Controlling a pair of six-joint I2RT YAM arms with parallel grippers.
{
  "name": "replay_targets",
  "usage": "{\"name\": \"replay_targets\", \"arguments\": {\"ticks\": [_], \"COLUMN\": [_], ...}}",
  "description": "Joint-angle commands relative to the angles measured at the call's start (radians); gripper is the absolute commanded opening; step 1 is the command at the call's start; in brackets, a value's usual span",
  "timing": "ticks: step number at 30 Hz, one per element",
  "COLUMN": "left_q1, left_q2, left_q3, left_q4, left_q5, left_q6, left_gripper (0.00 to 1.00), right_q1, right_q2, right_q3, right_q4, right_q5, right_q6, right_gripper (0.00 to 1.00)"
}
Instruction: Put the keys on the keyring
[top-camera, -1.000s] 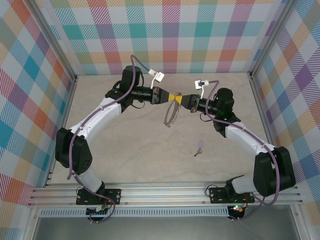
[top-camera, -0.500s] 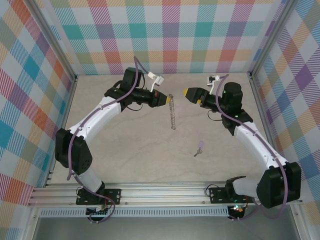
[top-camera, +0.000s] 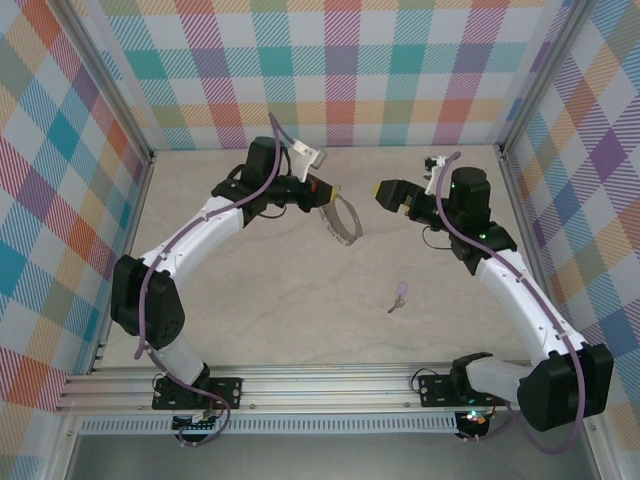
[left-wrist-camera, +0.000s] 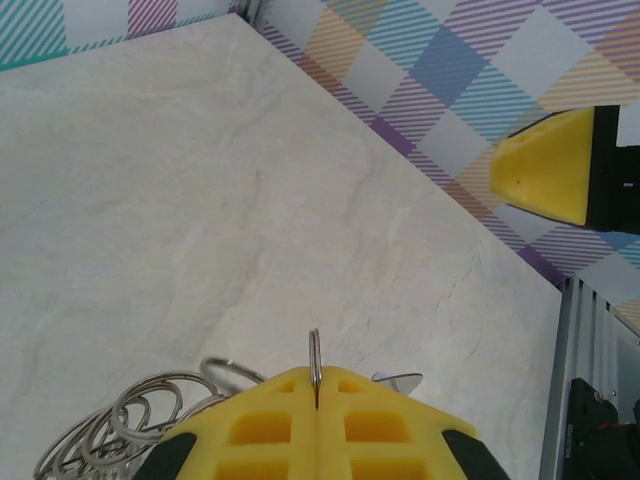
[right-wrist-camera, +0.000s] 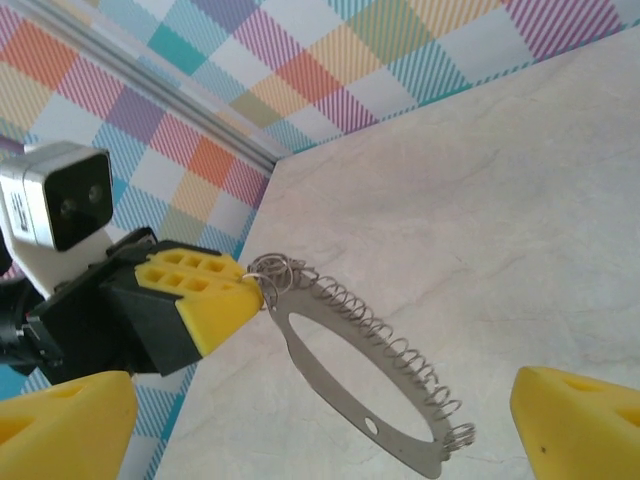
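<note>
The keyring (top-camera: 344, 221), a thin silver hoop fringed with small rings, hangs off the table from my left gripper (top-camera: 326, 192). In the left wrist view that gripper (left-wrist-camera: 316, 385) is shut on one thin ring, with more small rings (left-wrist-camera: 120, 425) bunched to the left. From the right wrist, the keyring (right-wrist-camera: 395, 445) dangles from the left gripper (right-wrist-camera: 252, 291), its coiled fringe along the upper rim. My right gripper (top-camera: 384, 189) stands open a short way right of the hoop, holding nothing; its fingers (right-wrist-camera: 70, 425) frame the hoop. The lilac-headed key (top-camera: 400, 294) lies on the table nearer the front.
Checked walls close off the beige table (top-camera: 250, 300) at the back and sides, and an aluminium rail (top-camera: 330, 385) runs along the front edge. The right gripper's yellow finger (left-wrist-camera: 545, 170) shows at the upper right of the left wrist view.
My right gripper has opened, let go of the keyring and drawn back to the right. The hoop now hangs from the left gripper alone and has swung round.
</note>
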Motion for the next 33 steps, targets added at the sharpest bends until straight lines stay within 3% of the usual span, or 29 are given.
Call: {"name": "replay_targets", "arguments": {"ticks": [1, 9, 19, 25, 33], "left_q1": [-0.009, -0.004, 0.006, 0.004, 0.004], "left_q2": [-0.001, 0.041, 0.030, 0.013, 0.019], "left_q3": [0.085, 0.238, 0.306, 0.292, 0.297], "left_q4": [-0.007, -0.283, -0.450, -0.472, -0.483], "left_q5": [0.079, 0.331, 0.484, 0.520, 0.540], "left_q6": [0.061, 0.258, 0.368, 0.368, 0.375], "left_gripper": [0.00, 0.00, 0.00, 0.00, 0.00], "right_q1": [0.000, 0.000, 0.000, 0.001, 0.021], "right_q2": [0.019, 0.070, 0.089, 0.126, 0.156], "right_q3": [0.022, 0.019, -0.001, 0.001, 0.020], "right_q4": [0.050, 0.139, 0.342, 0.456, 0.479], "right_q5": [-0.069, -0.227, -0.406, -0.504, -0.579], "right_q6": [-0.051, -0.093, -0.062, -0.017, -0.018], "right_gripper": [0.94, 0.78, 0.44, 0.44, 0.44]}}
